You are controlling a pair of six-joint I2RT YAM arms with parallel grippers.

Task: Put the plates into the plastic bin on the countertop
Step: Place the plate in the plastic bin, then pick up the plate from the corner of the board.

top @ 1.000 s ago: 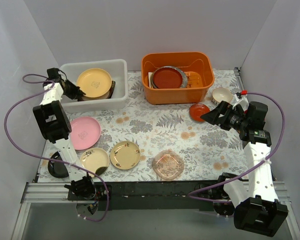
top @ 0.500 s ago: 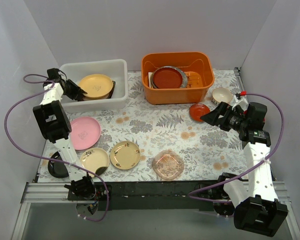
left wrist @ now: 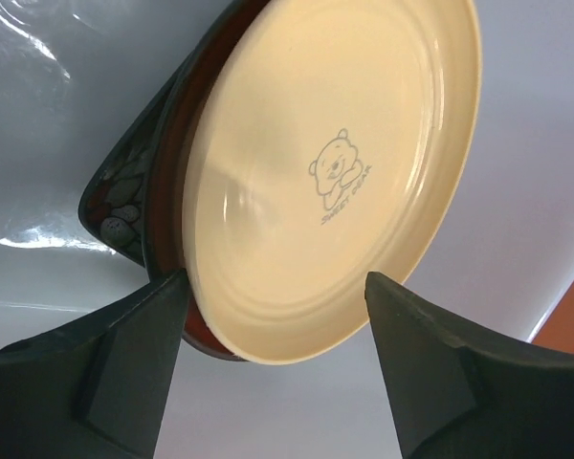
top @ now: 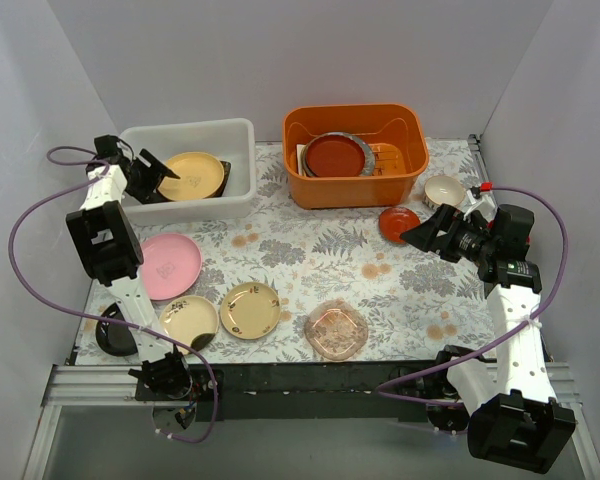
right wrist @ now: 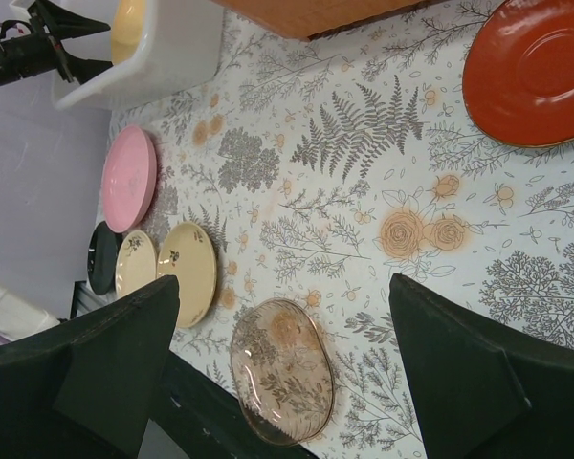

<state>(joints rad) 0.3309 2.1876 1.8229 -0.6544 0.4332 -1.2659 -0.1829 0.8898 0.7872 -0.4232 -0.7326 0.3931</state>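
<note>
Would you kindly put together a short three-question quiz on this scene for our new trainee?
1. True or false: the cream bear plate lies in the plastic bin.
2. The left gripper is: A) shut on a plate; B) open; C) out of view.
3. How many plates lie directly on the countertop?

Key:
1. True.
2. B.
3. Six: the pink plate, black plate, pale cream plate, golden plate, clear glass plate and small red plate.
</note>
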